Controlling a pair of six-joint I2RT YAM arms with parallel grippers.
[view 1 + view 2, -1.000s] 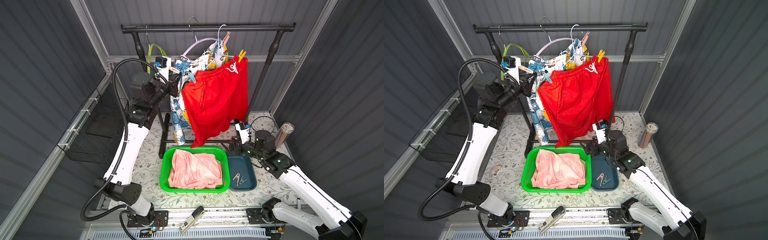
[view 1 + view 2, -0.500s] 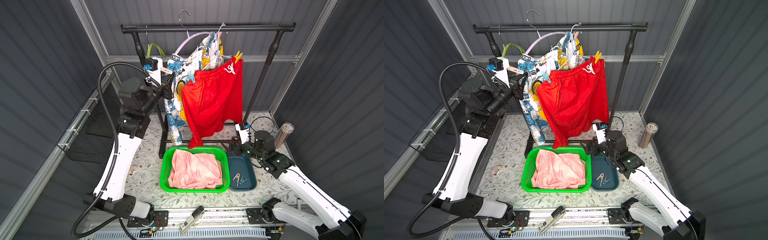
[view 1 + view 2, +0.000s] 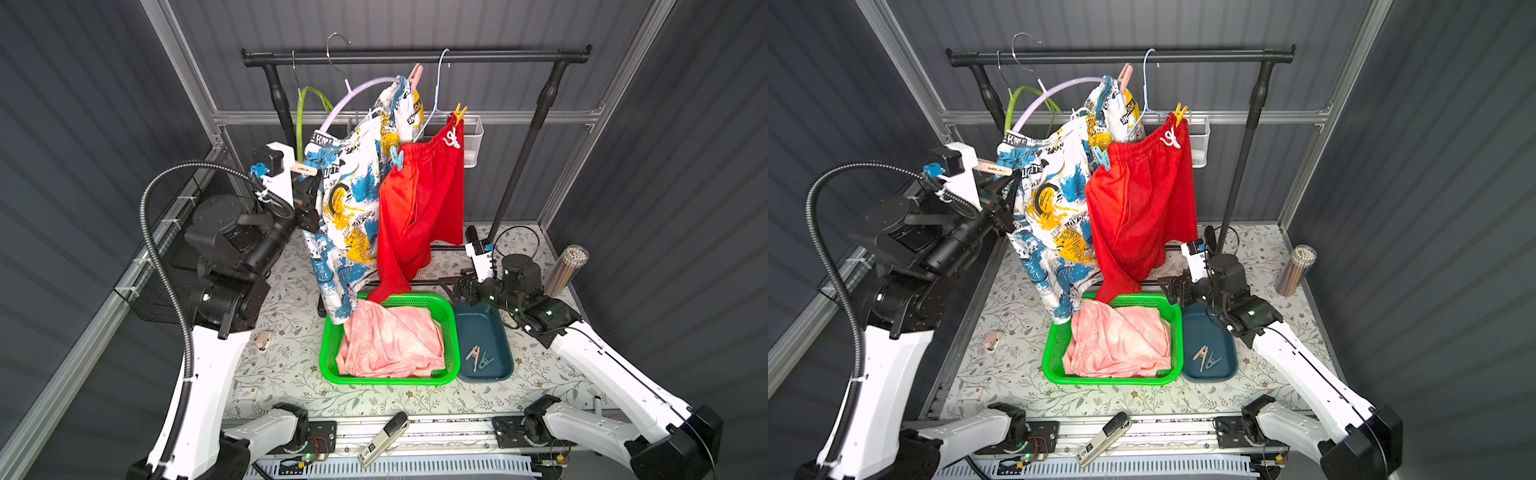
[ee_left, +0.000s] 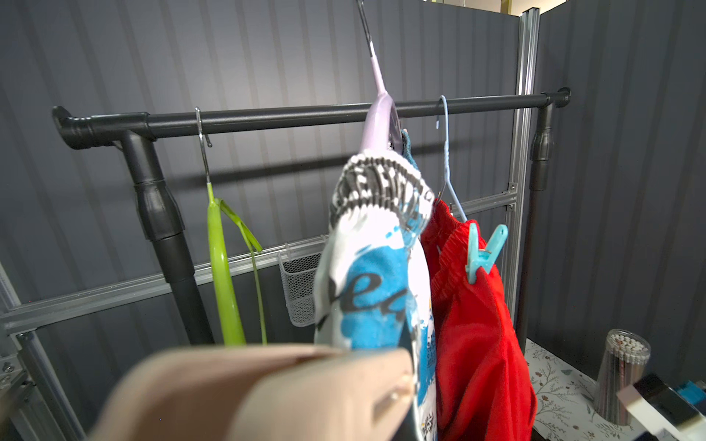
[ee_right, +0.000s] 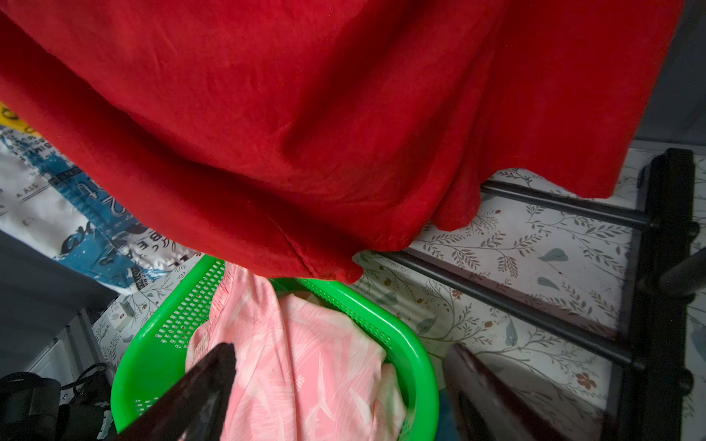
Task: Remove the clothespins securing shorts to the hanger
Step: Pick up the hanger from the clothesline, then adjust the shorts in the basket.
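We find the left gripper [image 3: 307, 183] clenched on a beige clothespin [image 3: 303, 169] at the printed shorts' [image 3: 353, 199] waistband corner. The right gripper [image 3: 457, 286] stands released and empty beside the green basket [image 3: 390, 380]. A blue clothespin [image 3: 397, 158] and a yellow clothespin [image 3: 459, 112] pin the red shorts [image 3: 424, 208] to a wire hanger [image 3: 436, 83].

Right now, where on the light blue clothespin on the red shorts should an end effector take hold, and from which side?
On the light blue clothespin, grip the two free tails: they splay in a V above the waistband of the red shorts, its nose biting the fabric below. Come from above, a finger outside each tail, so closing should pinch them together.
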